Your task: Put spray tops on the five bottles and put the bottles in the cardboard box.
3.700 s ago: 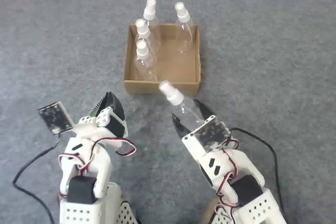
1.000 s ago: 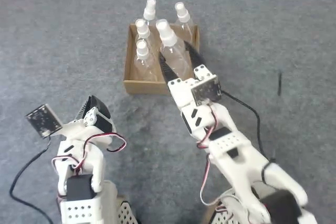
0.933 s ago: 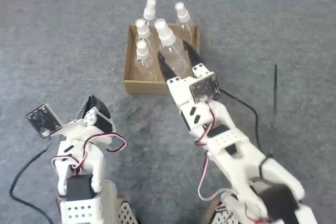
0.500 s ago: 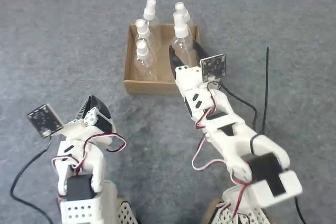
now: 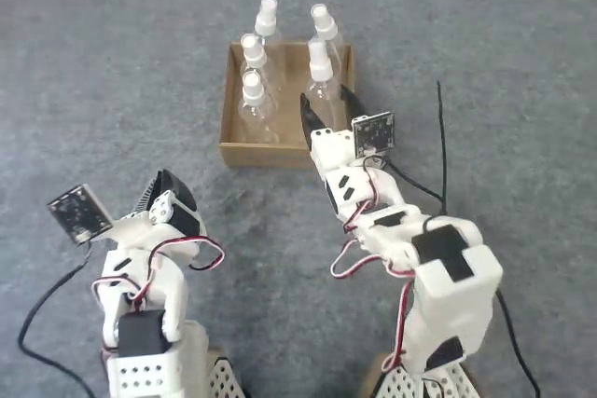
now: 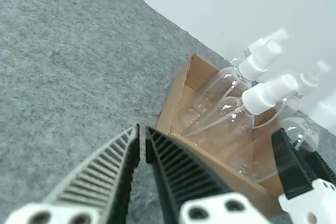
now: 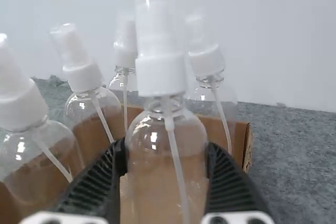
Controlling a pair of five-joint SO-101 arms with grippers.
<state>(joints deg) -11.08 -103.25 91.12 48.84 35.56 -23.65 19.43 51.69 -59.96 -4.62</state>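
We see the table from above, covered in grey carpet (image 5: 103, 72), with a cardboard box (image 5: 261, 152) at the far middle. The right gripper (image 5: 325, 97) reaches into the box's right side, and its two black fingers (image 7: 105, 177) are closed against the sides of a clear bottle (image 5: 320, 79). This bottle is upright and has a white spray top (image 7: 157, 56). We cannot tell whether its base rests on the box floor.

Four other bottles stand upright in the box, each with a white top. The front-left bottle (image 5: 254, 104) is by the left wall, and the mid-left bottle (image 5: 252, 55) is just behind it. The back-left bottle (image 5: 267, 21) and back-right bottle (image 5: 324, 27) stand at the rear. The held bottle is just in front of the back-right one.

The left gripper (image 5: 166, 188) sits well apart from the box, near its own arm's base above the carpet. Its ribbed fingers (image 6: 113, 166) are pressed almost together, with nothing between them.
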